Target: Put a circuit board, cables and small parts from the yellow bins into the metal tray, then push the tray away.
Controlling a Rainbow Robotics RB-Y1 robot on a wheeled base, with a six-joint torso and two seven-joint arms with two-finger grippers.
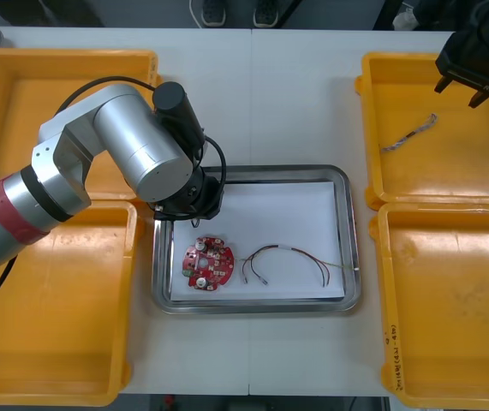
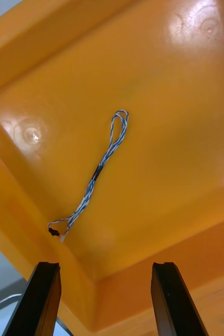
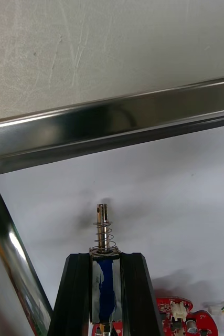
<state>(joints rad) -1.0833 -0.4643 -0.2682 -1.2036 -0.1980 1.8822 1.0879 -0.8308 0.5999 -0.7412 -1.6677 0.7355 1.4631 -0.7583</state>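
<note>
The left gripper (image 3: 105, 257) is clamped on a small metal part (image 3: 104, 228). Its two fingers (image 3: 80, 294) stand apart only by the part's width, and the part's thin stem, with a coil round it, sticks out past the fingertips. The part is above the white liner (image 3: 164, 199) of the tray (image 3: 117, 121), close to where two of the tray's shiny rims meet. Whether it touches the liner cannot be told. In the front view the left arm (image 1: 133, 141) reaches in from the worktop's left edge, and its wrist covers the tray's far-left corner.

The tray (image 1: 353, 248) lies in the middle of the worktop (image 1: 261, 103), between the bins. Inside it the board (image 1: 208, 264) rests flat near the tray's near-left corner. The red and yellow cable (image 1: 291, 261) lies just beside the board, on the side towards the worktop's right edge, bent in a loose arch.

The right gripper (image 2: 104, 265) hangs wide open over the far right bin (image 1: 450, 180), near the worktop's far-right corner, with nothing between its fingers (image 2: 169, 294). Below it the blue and white cable (image 2: 98, 173) lies stretched out on the floor of that bin (image 2: 169, 105), well apart from the fingertips. In the front view this cable (image 1: 408, 133) sits about midway between the bin's far and near sides.

The near right bin (image 1: 450, 317), the far left bin (image 1: 13, 111) and the near left bin (image 1: 56, 342) stand along the worktop's two sides.
</note>
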